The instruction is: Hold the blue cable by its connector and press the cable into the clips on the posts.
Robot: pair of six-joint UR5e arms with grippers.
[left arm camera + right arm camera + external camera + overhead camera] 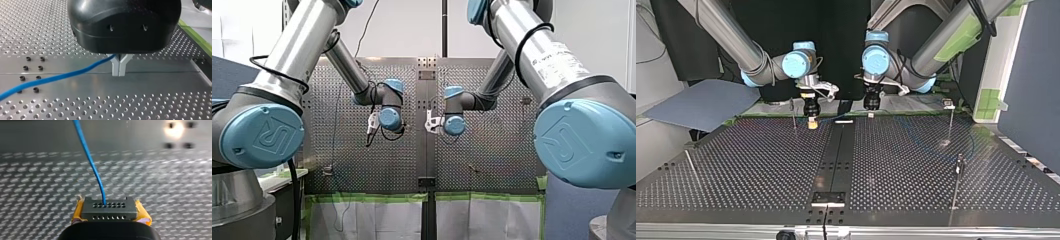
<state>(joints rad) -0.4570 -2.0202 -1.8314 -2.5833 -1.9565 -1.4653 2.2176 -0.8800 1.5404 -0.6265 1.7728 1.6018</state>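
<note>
Right gripper (110, 213) clamps the connector (109, 207) between yellow pads; the blue cable (87, 155) runs out ahead. Left gripper (119, 68) is pinched narrow around the cable. Posts (956, 190) stand well apart. Risk: pulling taut may twist the connector or slip the cable.

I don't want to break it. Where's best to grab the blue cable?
By its black connector, squeezing the two narrow sides, coming from behind, opposite where the blue cable leaves. It's a flat-sided block; the cable is thin and bendy.
</note>
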